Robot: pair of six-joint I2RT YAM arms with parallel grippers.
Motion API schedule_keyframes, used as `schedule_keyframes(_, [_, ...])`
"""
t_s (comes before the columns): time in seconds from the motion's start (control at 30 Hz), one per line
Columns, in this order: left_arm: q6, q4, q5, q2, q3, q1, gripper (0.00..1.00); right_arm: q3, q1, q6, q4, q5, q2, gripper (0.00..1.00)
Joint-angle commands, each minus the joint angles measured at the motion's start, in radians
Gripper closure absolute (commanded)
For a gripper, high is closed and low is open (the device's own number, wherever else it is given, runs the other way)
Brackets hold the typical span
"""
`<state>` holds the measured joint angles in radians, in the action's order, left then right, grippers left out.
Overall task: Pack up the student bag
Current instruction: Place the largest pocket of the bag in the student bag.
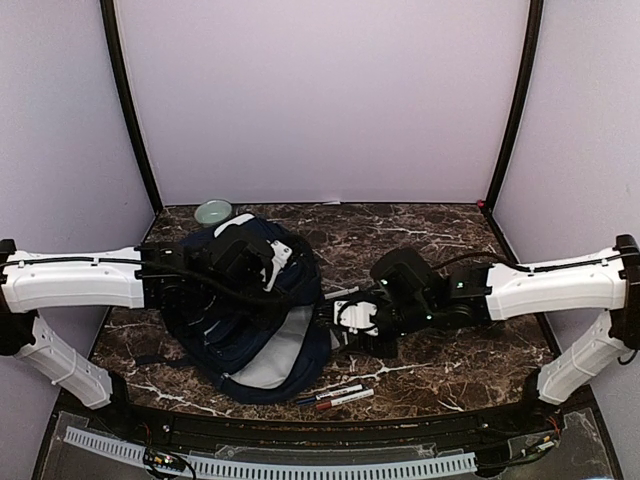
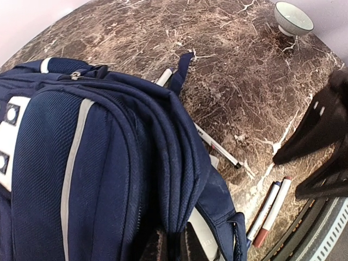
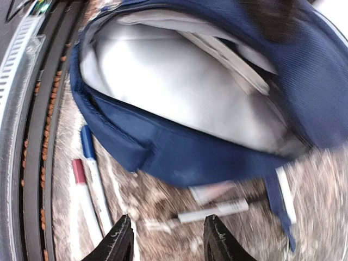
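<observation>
**Lying on its side: the student bag [image 1: 240,330] on the left half of the table**

The navy student bag rests left of centre on the marble table [image 1: 440,235], its unzipped mouth turned toward the near edge and the right arm. The top view alone shows the whole layout. The left gripper [image 1: 250,258] sits on the upper part of the bag, and the right gripper [image 1: 345,318] sits just beside the mouth.

The right wrist view looks into the bag [image 3: 179,155]. It shows a pale grey lining and a flat whitish item against one wall. The right gripper [image 3: 169,242] has its fingers spread with nothing between them, above the tabletop.

The left wrist view shows the bag's outer shell [image 2: 109,163], with a grey stripe and a zip. Whether the left gripper is clamped on the fabric cannot be told from any view.

Two markers [image 1: 340,395], one blue-capped and one red-capped, lie side by side near the front edge. A thin white pen [image 2: 217,147] lies partly under the bag. A small pale green bowl [image 1: 213,211] stands at the far left of the table, just beyond the bag.

The tabletop is dark brown marble with white veins. Lilac walls [image 1: 320,100] enclose it on three sides.
</observation>
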<state>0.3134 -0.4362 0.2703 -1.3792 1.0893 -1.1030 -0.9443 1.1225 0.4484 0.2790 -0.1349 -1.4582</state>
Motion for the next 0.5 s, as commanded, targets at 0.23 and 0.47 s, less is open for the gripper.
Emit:
schedule_keyframes(0.23, [-0.137, 0.182, -0.135, -0.167, 0.109, 0.109, 0.93, 0.046, -0.224, -0.142, -0.064, -0.114, 0.087, 0.56])
schedule_keyframes(0.47, [-0.076, 0.131, -0.195, -0.082, 0.089, 0.099, 0.51, 0.028, -0.231, -0.14, -0.052, -0.166, 0.046, 0.56])
